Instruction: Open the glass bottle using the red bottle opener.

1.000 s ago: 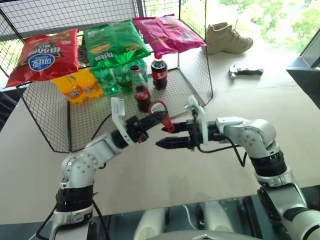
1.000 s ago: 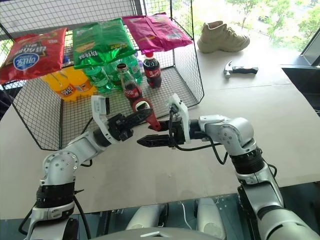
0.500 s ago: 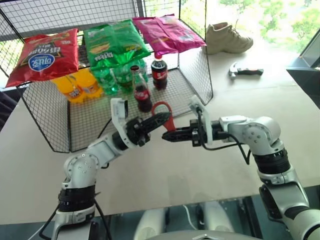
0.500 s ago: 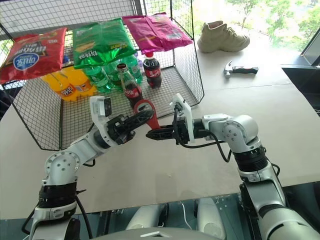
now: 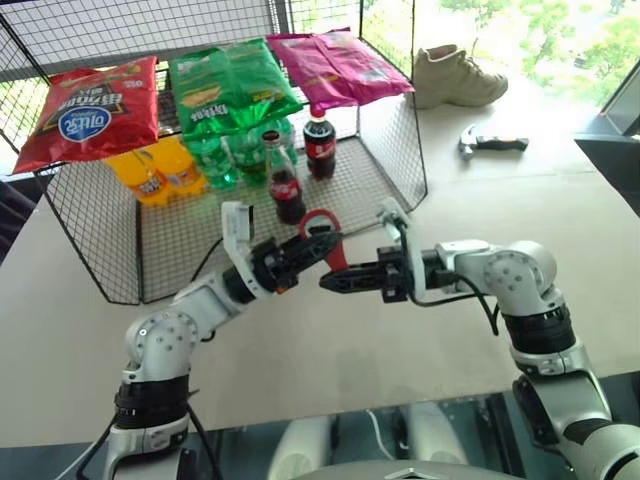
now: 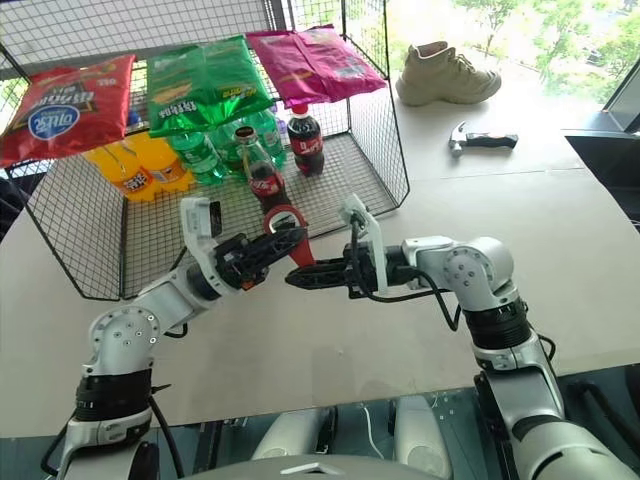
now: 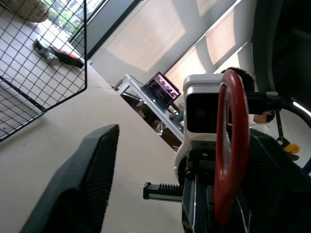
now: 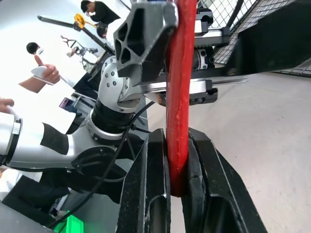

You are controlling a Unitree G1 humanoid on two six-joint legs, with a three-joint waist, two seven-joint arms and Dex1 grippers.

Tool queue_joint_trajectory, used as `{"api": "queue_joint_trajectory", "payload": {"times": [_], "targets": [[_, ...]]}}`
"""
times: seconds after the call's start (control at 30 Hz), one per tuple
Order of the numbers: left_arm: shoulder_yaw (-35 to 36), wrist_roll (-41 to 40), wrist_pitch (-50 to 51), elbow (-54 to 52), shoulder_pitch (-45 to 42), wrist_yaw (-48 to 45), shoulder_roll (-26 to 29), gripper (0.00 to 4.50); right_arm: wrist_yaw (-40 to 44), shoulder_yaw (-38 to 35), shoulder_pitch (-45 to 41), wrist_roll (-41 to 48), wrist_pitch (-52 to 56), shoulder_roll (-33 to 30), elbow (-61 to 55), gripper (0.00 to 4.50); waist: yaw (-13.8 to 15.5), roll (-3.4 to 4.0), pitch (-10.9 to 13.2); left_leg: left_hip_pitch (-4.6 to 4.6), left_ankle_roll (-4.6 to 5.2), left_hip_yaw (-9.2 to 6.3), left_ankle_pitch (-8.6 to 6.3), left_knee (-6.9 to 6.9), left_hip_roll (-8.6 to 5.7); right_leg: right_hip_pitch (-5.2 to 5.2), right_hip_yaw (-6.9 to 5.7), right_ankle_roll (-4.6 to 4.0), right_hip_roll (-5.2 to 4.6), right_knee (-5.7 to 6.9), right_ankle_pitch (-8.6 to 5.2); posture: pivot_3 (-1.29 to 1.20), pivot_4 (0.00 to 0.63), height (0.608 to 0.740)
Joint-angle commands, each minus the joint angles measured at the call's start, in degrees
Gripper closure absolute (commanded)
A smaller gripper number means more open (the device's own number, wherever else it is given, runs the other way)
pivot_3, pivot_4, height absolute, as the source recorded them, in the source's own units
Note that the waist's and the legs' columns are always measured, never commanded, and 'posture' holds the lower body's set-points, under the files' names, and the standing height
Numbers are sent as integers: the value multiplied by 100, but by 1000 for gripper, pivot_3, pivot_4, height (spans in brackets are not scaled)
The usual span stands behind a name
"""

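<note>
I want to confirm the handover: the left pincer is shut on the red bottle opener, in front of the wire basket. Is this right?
Not quite: the right pincer is shut on the red bottle opener, as the right wrist view shows. The left pincer stands open around it. It is in front of the wire basket.

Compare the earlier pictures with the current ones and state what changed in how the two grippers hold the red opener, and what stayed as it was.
The red bottle opener changed hands. A second ago the left gripper held it while the right gripper stood open below. Now the right gripper is shut on its handle and the left gripper's fingers have opened, letting go. The glass bottle and the other goods in the wire basket stayed put.
</note>
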Motion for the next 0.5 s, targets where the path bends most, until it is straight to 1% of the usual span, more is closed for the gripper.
{"api": "queue_joint_trajectory", "payload": {"times": [0.03, 0.1, 0.13, 0.17, 0.2, 0.27, 0.37, 0.5], "targets": [[430, -99, -229, -611, 351, 186, 69, 77, -227, -494, 361, -231, -465, -384, -130, 4500, 3, 0, 0, -1, 0, 0, 0, 0, 0, -1, 0, 0, 0, -1, 0, 0, 150, 740], [508, 82, -445, -903, 549, 351, 33, 77, -373, -584, 520, -463, -781, -526, -142, 4500, 8, 0, 0, -13, 0, 0, 0, -2, -1, -11, -1, 0, -4, -9, 0, 0, 150, 740], [513, 391, -683, -1032, 653, 471, 6, 77, -496, -651, 600, -615, -979, -572, -142, 4500, 10, -1, -1, -29, -1, 1, 0, -2, -1, -28, 1, 1, -4, -7, 1, 0, 150, 740], [464, 1067, -1173, -1104, 787, 658, -17, 77, -730, -754, 678, -866, -1269, -596, -115, 4500, 12, -1, -1, -46, -2, 3, 1, 0, -1, -47, 3, 0, -5, -1, 2, 0, 150, 740], [345, 1840, -1761, -1053, 942, 715, 26, 77, -1025, -819, 728, -1259, -1725, -613, -104, 4500, 10, 0, -1, -47, -2, 6, 1, 0, -1, -50, 6, 0, -5, 2, 2, 0, 150, 740], [136, 3095, -2799, -803, 1103, 843, 57, 77, -1505, -921, 774, -1835, -2495, -541, -133, 4500, 10, 1, -2, -47, -6, 18, 3, -3, 1, -57, 16, -2, -6, 5, 2, 0, 150, 740], [148, 3712, -3537, -425, 896, 1194, -249, 77, -2040, -1012, 793, -2312, -3193, -300, -231, 4500, 38, -1, -3, -50, -10, 26, 6, -16, 1, -68, 22, -5, -2, 5, 5, 0, 150, 740], [-102, 4609, -4290, 207, 388, 1509, -449, 77, -2366, -515, 1024, -3254, -4281, -177, -632, 4500, 91, -2, -4, -56, -10, 20, 7, -15, -2, -71, 13, -5, -3, 5, 6, 0, 150, 740]]}}
